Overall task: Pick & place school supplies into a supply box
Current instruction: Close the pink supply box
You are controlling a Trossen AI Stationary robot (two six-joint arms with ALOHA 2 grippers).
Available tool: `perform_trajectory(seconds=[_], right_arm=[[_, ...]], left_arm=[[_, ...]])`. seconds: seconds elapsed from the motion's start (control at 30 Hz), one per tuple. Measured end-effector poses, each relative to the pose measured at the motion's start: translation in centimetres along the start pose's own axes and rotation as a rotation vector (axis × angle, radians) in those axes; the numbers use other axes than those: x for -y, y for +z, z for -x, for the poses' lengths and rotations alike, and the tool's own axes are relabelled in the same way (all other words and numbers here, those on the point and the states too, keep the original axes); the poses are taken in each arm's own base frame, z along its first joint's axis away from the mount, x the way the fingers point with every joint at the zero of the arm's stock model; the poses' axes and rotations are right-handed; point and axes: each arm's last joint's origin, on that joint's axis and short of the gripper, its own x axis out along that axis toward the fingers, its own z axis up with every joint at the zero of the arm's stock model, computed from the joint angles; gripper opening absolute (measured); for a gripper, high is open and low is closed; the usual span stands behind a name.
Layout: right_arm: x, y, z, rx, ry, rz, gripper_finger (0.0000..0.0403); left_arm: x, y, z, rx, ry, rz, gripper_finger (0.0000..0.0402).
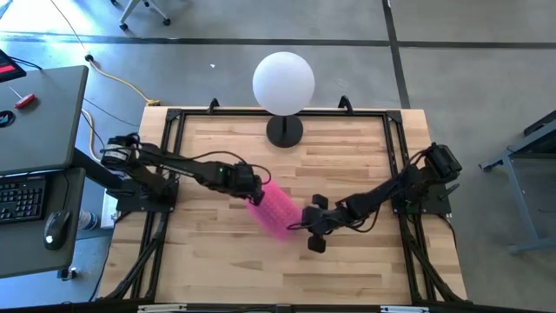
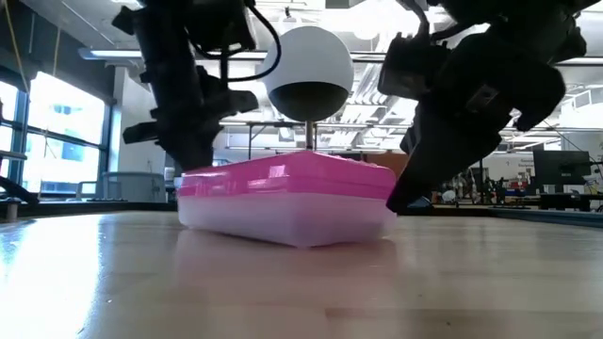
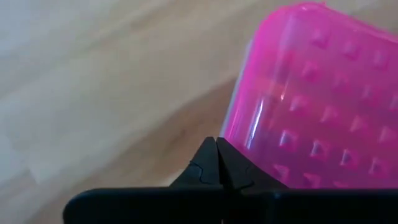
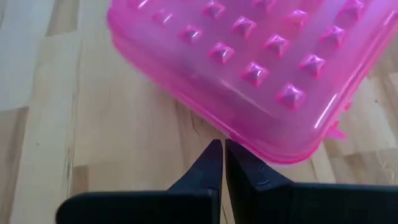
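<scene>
A wooden table [image 1: 217, 278] fills the overhead view, with a dark robot arm reaching in from each side. At the far edge stands a white globe lamp [image 1: 283, 83] on a black base.

Near the table's middle lies the supply box [image 1: 276, 210], a small clear container with its bright pink studded lid on. It sits at an angle between the two arms. From table height it rests flat on the wood. No pens, pencils or scissors show anywhere on the table.

The lid is on and no supplies lie outside, so the work looks to be at its closing step, with the packing seemingly done. The next move probably calls for both arms to stay low and press in on the box from either end.

The left gripper [image 3: 216, 163] is clenched, its fingertips pressed together and holding nothing, just beside the box's left end. The right gripper [image 4: 223, 163] is likewise clenched and empty, its tips at the lid's rim on the opposite end; whether they touch it is unclear.
</scene>
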Motion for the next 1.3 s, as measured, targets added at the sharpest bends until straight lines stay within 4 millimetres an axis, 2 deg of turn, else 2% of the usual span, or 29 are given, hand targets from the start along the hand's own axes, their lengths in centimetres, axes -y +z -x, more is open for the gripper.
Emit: perform_trajectory(seconds=[0.2,0.4,0.6,0.8,0.9,0.97,1.03,1.1,1.23,1.3], right_arm=[[1.7,0.2,-0.2,-0.024,-0.092,-0.003,0.0],[3.6,-0.2,-0.1,-0.078,-0.275,0.004,0.0],[4.5,-0.1,2.3,-0.103,-0.397,-0.025,0.0],[3.3,1.3,6.7,0.015,-0.319,-0.047,0.0],[2.5,2.8,8.8,0.187,-0.26,-0.08,0.0],[2.1,3.8,9.3,0.28,-0.222,-0.072,0.0],[1.9,4.5,9.3,0.334,-0.191,-0.046,0.0],[1.9,4.8,8.8,0.34,-0.163,-0.026,0.0],[1.8,4.1,6.9,0.265,-0.132,-0.022,0.0],[1.7,3.5,5.6,0.217,-0.139,-0.026,0.0]], left_arm=[[0.8,-2.5,0.6,-0.022,0.0,0.004,0.001],[1.9,-4.9,1.4,-0.041,-0.04,0.008,0.002],[2.0,-6.2,1.9,0.021,-0.014,-0.039,0.001],[2.0,-5.7,3.0,0.078,-0.017,-0.02,0.0024],[3.8,-4.9,4.9,0.146,-0.083,-0.097,0.0013],[5.0,-3.9,6.6,0.225,-0.118,-0.159,0.001],[6.2,-2.8,8.2,0.279,-0.16,-0.212,0.0011],[6.9,-1.9,8.9,0.302,-0.171,-0.25,0.0018],[7.2,-1.8,9.0,0.306,-0.175,-0.285,0.0017],[7.1,-2.1,8.3,0.295,-0.155,-0.285,0.001]])
